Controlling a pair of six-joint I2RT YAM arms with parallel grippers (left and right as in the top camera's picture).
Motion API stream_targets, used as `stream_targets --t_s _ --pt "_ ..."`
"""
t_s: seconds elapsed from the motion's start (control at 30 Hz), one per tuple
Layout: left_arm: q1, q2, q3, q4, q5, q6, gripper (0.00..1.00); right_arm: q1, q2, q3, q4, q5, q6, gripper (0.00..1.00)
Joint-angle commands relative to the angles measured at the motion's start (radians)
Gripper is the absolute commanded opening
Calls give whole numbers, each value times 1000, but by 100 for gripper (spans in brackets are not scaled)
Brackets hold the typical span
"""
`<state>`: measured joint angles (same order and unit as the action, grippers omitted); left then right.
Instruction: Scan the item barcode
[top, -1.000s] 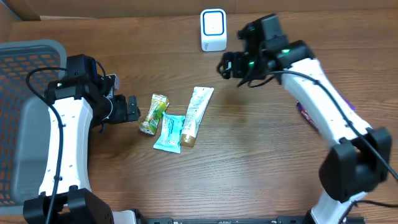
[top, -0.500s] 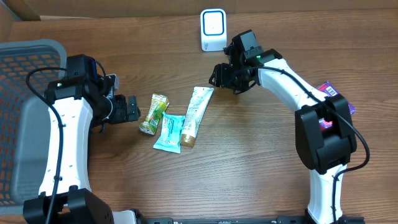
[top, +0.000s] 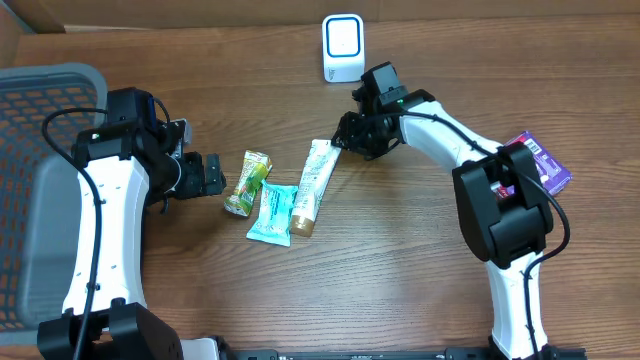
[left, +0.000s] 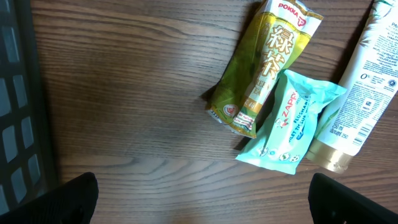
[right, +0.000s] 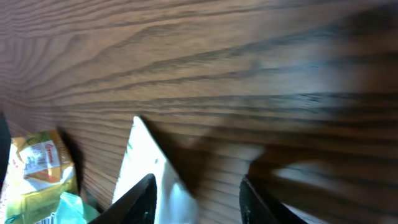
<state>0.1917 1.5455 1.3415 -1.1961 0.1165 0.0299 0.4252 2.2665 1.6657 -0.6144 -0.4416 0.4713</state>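
**Surface.** Dark wood-grain table (top: 400, 260), seen from above. A grey mesh basket (top: 40, 110) sits at its left edge and a white barcode scanner (top: 343, 47) stands upright at the far middle. Little of the room beyond the tabletop is in view.

**Contents.** Three items are grouped near the centre:
- A green tea pouch (top: 248, 182).
- A teal wipes packet (top: 273, 214) just beside the pouch, its corner tucked against it.
- A white tube (top: 317, 185) lying at a slant, crimped end toward the scanner and gold cap touching the wipes packet.

A purple packet (top: 540, 163) lies well apart at the right.

**Change since a second ago.**
- The right arm has swung in from the right and come down low at the tube's crimped end.
- Its fingers have drawn closer together.
- The purple packet, earlier half hidden under the arm, now shows more but is still partly covered.
- The left arm and the three central items have not shifted.

**Grippers.**
- The right gripper (top: 347, 138) is at the tube's flat end. Its jaws are partly apart, and the wrist view shows the white corner between the fingers (right: 140, 199). Bare wood shows between the tube and the other finger — no grip yet.
- The left gripper (top: 212, 175) is spread wide, hanging just left of the tea pouch without touching it.
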Motion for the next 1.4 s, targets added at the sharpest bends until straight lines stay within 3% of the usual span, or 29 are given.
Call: stream_targets --t_s 0.0,0.27,0.63,0.8,0.9,1.13,1.37 --pt "4 6 6 0 6 16 99 21 3 -4 15 -5 5 39" --pt "4 6 6 0 6 16 100 15 2 -4 -35 58 5 4" --pt "4 6 6 0 6 16 99 -169 -123 -1 -382 148 4 4" --pt "4 6 6 0 6 16 100 -227 -137 -1 -631 182 -100 23" --pt "4 6 6 0 6 16 99 -249 -142 20 -745 178 -185 24" --pt "4 6 6 0 6 16 99 -219 -147 227 -919 178 -325 33" --pt "4 6 6 0 6 16 100 -55 -147 312 -972 108 -353 24"
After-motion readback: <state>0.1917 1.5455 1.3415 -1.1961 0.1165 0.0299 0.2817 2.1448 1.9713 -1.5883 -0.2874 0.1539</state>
